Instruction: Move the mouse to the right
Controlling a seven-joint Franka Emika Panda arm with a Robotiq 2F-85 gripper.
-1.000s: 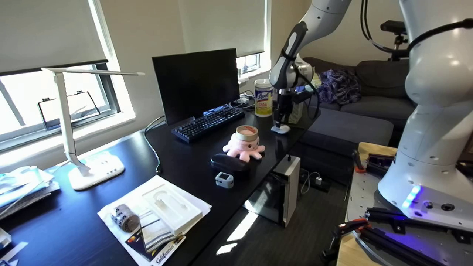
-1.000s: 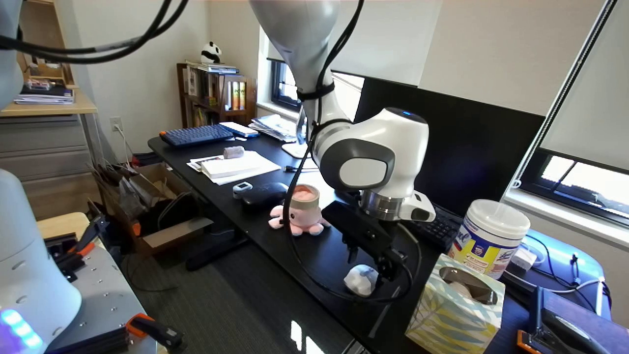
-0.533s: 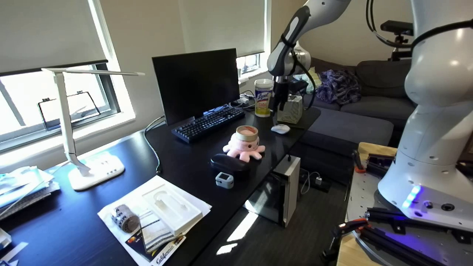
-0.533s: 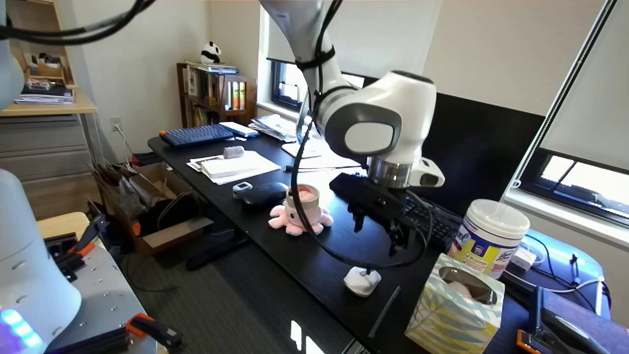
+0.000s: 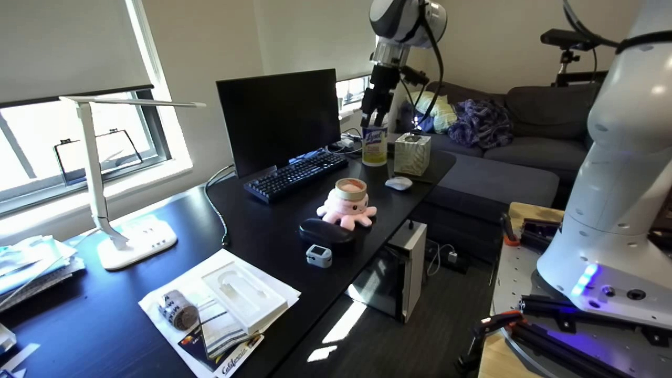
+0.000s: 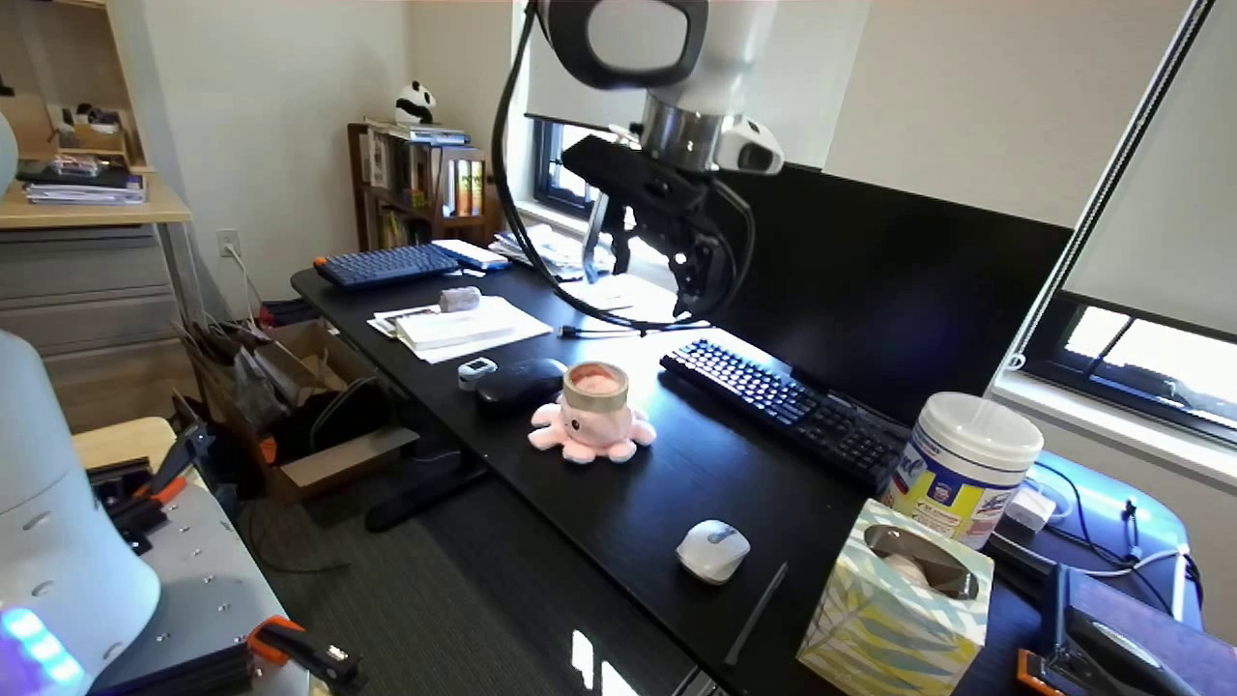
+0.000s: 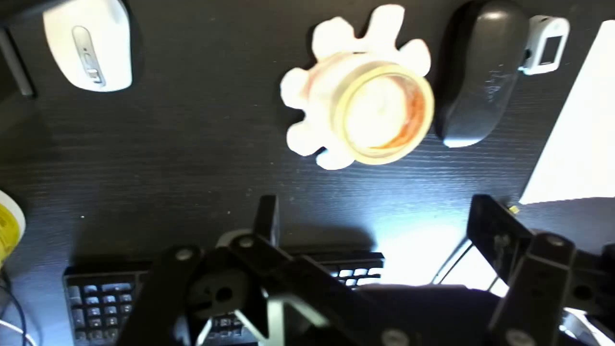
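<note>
The white mouse [image 5: 399,182] lies flat on the black desk, near the front edge, in both exterior views [image 6: 713,553]. In the wrist view the mouse [image 7: 91,45] is at the upper left, clear of the fingers. My gripper [image 5: 371,123] is high above the desk, well away from the mouse. In an exterior view it hangs [image 6: 652,287] above and behind the pink plush toy [image 6: 591,432]. In the wrist view the fingers [image 7: 374,207] are wide apart with nothing between them.
A tissue box [image 6: 904,599] and a wipes tub [image 6: 966,469] stand beyond the mouse. A black keyboard [image 5: 296,176] lies before the monitor [image 5: 278,121]. A thin stick [image 6: 757,614] lies between mouse and tissue box. A black case [image 5: 325,231] is beside the plush toy.
One second ago my gripper was down at the mouse. It has lifted off, risen high and moved away toward the monitor side. The mouse has stayed in place.
</note>
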